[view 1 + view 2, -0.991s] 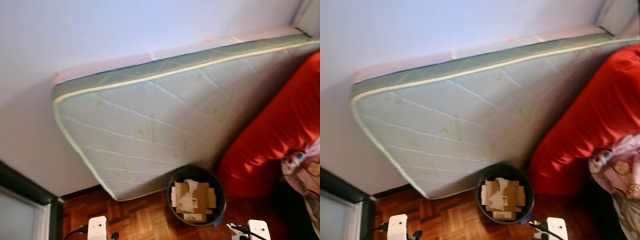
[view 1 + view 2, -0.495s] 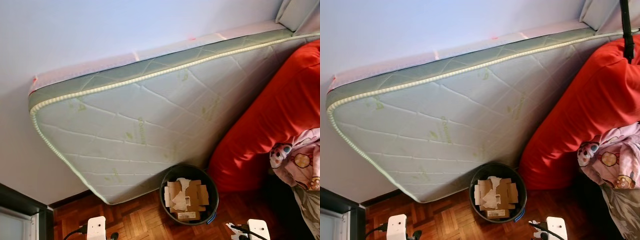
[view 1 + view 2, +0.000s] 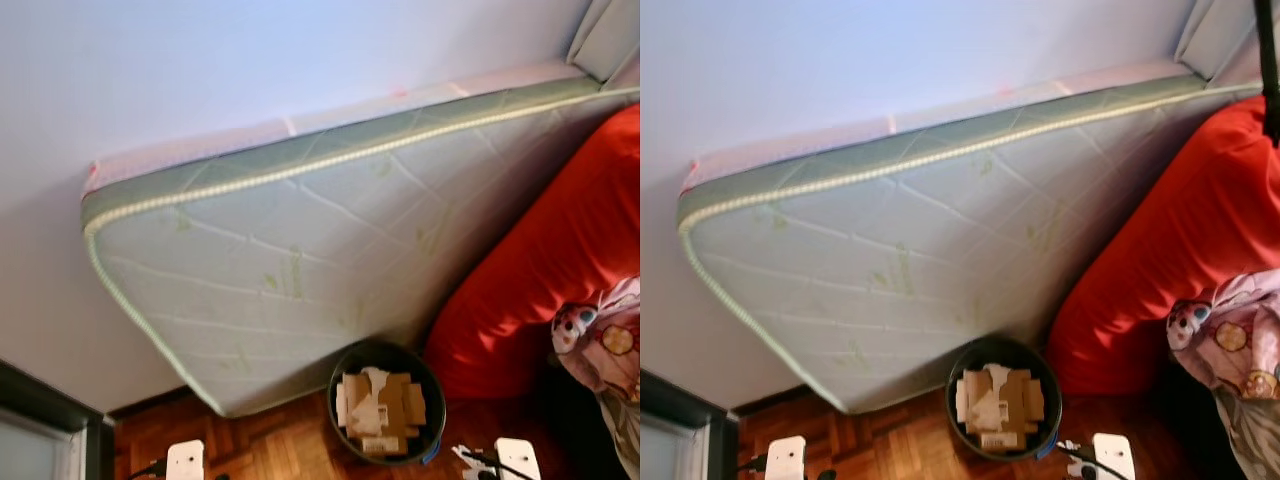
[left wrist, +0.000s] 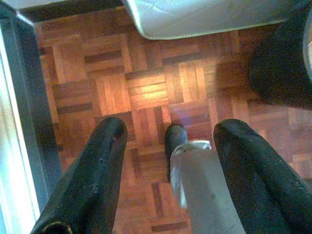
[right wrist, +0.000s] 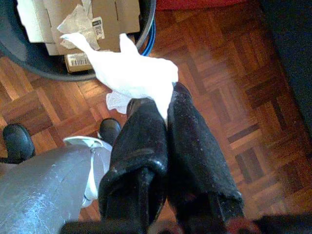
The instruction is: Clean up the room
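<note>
White tissue pinched tight, bin just ahead on the parquet.
Big quilted mattress (image 3: 300, 250) leans on the wall, red cushion (image 3: 540, 280) beside it, and the dark waste bin (image 3: 340, 385) of cardboard sits at their foot. Right gripper (image 5: 163, 105) clamps the crumpled tissue (image 5: 134, 73), whose long axis runs out from the fingertips toward the bin's rim. Left gripper (image 4: 168, 134) hangs over the floor, fingers spread wide.

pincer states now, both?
Left pincer: open, empty, above the floor.
Right pincer: shut on tissue, near the bin.
</note>
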### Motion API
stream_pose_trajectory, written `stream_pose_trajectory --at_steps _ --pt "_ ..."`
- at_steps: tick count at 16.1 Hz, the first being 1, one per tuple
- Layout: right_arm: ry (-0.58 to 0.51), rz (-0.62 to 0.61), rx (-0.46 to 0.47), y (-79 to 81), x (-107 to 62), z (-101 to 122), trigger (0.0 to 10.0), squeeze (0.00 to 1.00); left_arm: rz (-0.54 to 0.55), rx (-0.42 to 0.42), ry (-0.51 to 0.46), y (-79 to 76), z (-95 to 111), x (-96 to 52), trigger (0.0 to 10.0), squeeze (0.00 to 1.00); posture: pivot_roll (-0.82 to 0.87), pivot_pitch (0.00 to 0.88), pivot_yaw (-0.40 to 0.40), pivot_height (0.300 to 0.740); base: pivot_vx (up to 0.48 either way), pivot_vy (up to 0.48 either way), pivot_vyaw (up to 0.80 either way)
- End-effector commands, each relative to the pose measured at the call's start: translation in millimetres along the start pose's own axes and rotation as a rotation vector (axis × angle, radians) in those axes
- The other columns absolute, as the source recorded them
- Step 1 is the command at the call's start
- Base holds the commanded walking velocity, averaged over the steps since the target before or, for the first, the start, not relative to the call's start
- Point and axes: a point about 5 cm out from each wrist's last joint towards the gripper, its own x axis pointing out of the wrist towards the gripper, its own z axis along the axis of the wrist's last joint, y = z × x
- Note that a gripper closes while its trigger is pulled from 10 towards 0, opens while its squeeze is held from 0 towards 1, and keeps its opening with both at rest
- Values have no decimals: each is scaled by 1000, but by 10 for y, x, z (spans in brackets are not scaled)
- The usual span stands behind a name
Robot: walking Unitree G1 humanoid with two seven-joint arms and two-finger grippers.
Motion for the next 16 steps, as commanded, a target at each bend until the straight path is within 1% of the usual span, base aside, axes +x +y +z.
stream_pose_trajectory --at_steps 1,5,7,8,10,11,12,13,14,15,16 --pt "11 -6 14 -17 -14 -46 10000 0 4 -10 26 11 -66 -16 10000 0 -113 127 6 740 0 0 0" --pt "-1 -7 25 -15 -15 -38 10000 0 2 -13 17 -1 -47 -11 10000 0 -114 130 5 740 0 0 0" --pt "-47 -4 60 -14 -20 -11 10000 0 -9 -37 -62 -33 139 29 10000 0 -110 133 3 740 0 0 0" --pt "-57 -1 64 -14 -22 -4 10000 0 -10 -40 -81 -36 180 36 10000 0 -109 133 3 740 0 0 0" --pt "-124 44 69 8 -31 47 10000 0 0 -76 -205 -21 415 55 10000 0 -102 138 1 740 0 0 0" --pt "-137 53 76 13 -35 53 10000 0 1 -86 -238 -17 475 56 10000 0 -103 141 1 740 0 0 0" --pt "-169 73 88 20 -44 69 10000 0 -1 -90 -333 -33 637 48 10000 0 -103 146 1 740 0 0 0" --pt "-366 143 68 407 84 743 10000 0 7 -101 -441 -28 799 15 10000 0 -103 151 2 740 0 0 0" --pt "-468 179 56 580 86 1056 10000 0 18 -105 -516 -17 898 -22 10000 0 -102 154 3 740 0 0 0" --pt "-491 187 56 579 74 1077 10000 0 25 -106 -550 -8 924 -49 10000 0 -100 157 2 740 0 0 0" --pt "-554 201 62 577 44 1163 10000 0 39 -107 -612 12 956 -118 10000 0 -101 160 1 740 0 0 0"
